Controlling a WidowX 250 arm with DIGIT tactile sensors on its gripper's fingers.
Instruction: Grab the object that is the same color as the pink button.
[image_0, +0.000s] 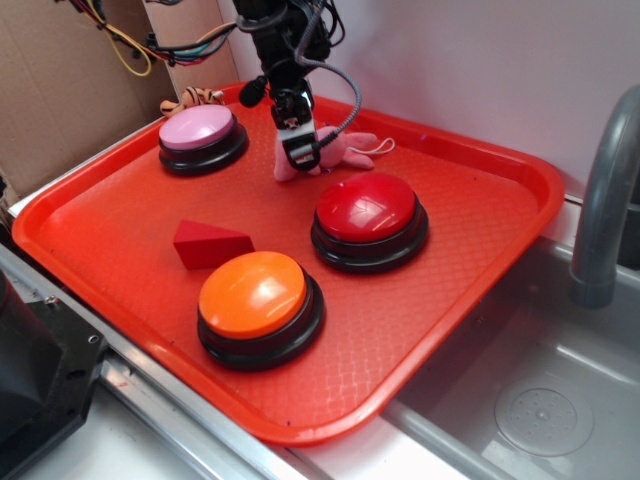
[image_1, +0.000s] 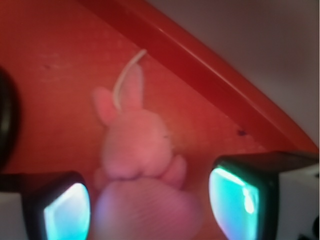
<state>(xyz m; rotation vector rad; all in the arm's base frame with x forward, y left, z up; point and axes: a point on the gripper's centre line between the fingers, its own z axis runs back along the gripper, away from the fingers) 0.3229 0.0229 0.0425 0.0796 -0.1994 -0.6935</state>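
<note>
Striped toy (image_0: 192, 98): an orange-striped plush at the tray's far left edge, mostly hidden behind the pink button.
Pink button (image_0: 198, 130): pale pink dome on a black base, far left part of the red tray (image_0: 480, 250).
Red wedge (image_0: 208, 243): lies between the pink button and the orange button (image_0: 257, 292), on the near left.
Bunny (image_1: 135, 137): small pink plush lying on the tray near the far rim, between the pink button and the red button (image_0: 366, 208). In the wrist view its long axis runs from the camera toward the rim, ears and pale string loop pointing away.
Gripper (image_0: 303, 150): directly over the bunny, fingers (image_1: 239, 200) spread to either side of its body, apparently not pressing it; contact cannot be told.
Sink (image_0: 560, 400): to the right of the tray.
</note>
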